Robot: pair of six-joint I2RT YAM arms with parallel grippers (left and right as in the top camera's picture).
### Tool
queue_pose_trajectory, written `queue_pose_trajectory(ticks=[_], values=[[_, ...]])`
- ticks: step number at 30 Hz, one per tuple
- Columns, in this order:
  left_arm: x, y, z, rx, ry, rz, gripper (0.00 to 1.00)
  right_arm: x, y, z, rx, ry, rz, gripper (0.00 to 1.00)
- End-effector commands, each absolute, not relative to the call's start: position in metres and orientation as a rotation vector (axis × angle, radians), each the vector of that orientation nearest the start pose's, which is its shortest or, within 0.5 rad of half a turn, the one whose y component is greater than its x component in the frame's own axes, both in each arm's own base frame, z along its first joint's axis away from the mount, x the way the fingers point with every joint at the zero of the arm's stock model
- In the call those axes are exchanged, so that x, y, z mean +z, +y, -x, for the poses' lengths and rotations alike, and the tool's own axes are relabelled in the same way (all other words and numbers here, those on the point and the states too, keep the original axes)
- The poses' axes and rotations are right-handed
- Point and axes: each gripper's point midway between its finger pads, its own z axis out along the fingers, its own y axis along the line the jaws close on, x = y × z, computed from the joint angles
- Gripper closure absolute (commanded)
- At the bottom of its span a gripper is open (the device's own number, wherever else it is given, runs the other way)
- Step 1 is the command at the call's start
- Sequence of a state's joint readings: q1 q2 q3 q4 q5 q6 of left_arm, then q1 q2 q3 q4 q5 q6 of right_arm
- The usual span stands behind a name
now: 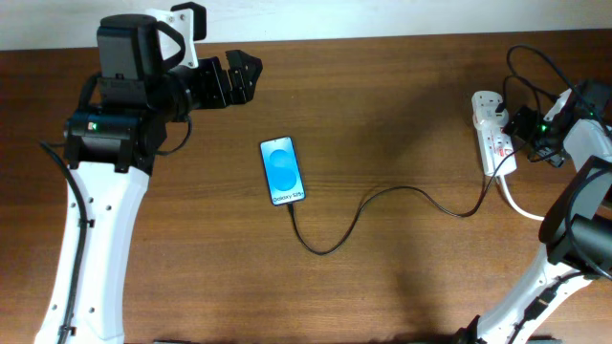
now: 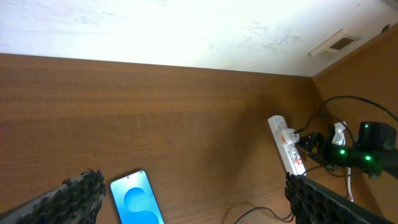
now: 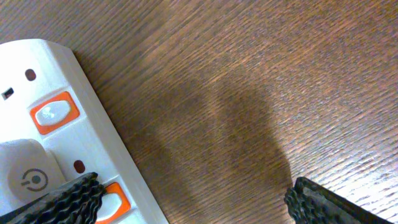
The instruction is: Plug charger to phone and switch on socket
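The phone lies face up mid-table with a blue screen; it also shows in the left wrist view. The charger cable runs from the phone's bottom edge, loops, and reaches the socket, a white power strip at the right. My left gripper is open and empty, above and left of the phone. My right gripper is open at the socket; in the right wrist view its left finger rests over the socket beside an orange switch.
A second orange switch and a white plug sit on the strip. A thick white lead leaves the strip toward the right arm. Black cables loop behind the strip. The wall stands at the table's far edge.
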State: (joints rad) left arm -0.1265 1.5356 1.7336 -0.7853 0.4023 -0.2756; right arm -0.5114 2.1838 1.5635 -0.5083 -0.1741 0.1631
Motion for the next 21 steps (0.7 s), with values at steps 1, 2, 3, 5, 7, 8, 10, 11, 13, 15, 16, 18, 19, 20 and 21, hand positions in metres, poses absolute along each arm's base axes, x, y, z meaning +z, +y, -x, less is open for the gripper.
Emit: queue_pose_trajectory(ticks=[1, 2, 3, 5, 7, 8, 10, 11, 13, 15, 16, 18, 19, 20, 21], values=[[0.362, -0.118, -0.419, -0.645, 2.16, -0.086, 0.01, -0.003, -0.2, -0.458, 0.2, 2.612, -0.811, 0.0], [0.362, -0.118, -0.419, -0.645, 2.16, -0.086, 0.01, -0.004, -0.199, -0.456, 0.203, 2.62, -0.814, 0.0], [0.362, -0.118, -0.419, -0.645, 2.16, -0.086, 0.01, -0.004, -0.199, -0.455, 0.204, 2.625, -0.817, 0.0], [0.362, -0.118, -0.419, -0.645, 2.16, -0.086, 0.01, -0.005, -0.198, -0.453, 0.206, 2.632, -0.82, 0.0], [0.362, -0.118, -0.419, -0.645, 2.16, -0.086, 0.01, -0.006, -0.197, -0.451, 0.209, 2.639, -0.824, 0.0], [0.362, -0.118, -0.419, -0.645, 2.16, -0.086, 0.01, -0.006, -0.196, -0.45, 0.211, 2.644, -0.826, 0.0], [0.362, -0.118, -0.419, -0.645, 2.16, -0.086, 0.01, -0.007, -0.196, -0.448, 0.211, 2.655, -0.832, 0.0], [0.362, -0.118, -0.419, -0.645, 2.16, -0.086, 0.01, -0.008, -0.196, -0.446, 0.206, 2.66, -0.835, 0.0], [0.362, -0.118, -0.419, -0.645, 2.16, -0.086, 0.01, -0.009, -0.196, -0.444, 0.198, 2.669, -0.841, 0.0], [0.362, -0.118, -0.419, -0.645, 2.16, -0.086, 0.01, -0.01, -0.198, -0.441, 0.175, 2.677, -0.85, 0.0], [0.362, -0.118, -0.419, -0.645, 2.16, -0.086, 0.01, -0.01, -0.199, -0.44, 0.169, 2.681, -0.852, 0.0], [0.362, -0.118, -0.419, -0.645, 2.16, -0.086, 0.01, -0.011, -0.198, -0.44, 0.17, 2.684, -0.854, 0.0], [0.362, -0.118, -0.419, -0.645, 2.16, -0.086, 0.01, -0.011, -0.198, -0.44, 0.171, 2.684, -0.853, 0.0], [0.362, -0.118, -0.419, -0.645, 2.16, -0.086, 0.01, -0.011, -0.198, -0.44, 0.171, 2.684, -0.853, 0.0], [0.362, -0.118, -0.419, -0.645, 2.16, -0.086, 0.01, -0.011, -0.198, -0.44, 0.171, 2.684, -0.854, 0.0]])
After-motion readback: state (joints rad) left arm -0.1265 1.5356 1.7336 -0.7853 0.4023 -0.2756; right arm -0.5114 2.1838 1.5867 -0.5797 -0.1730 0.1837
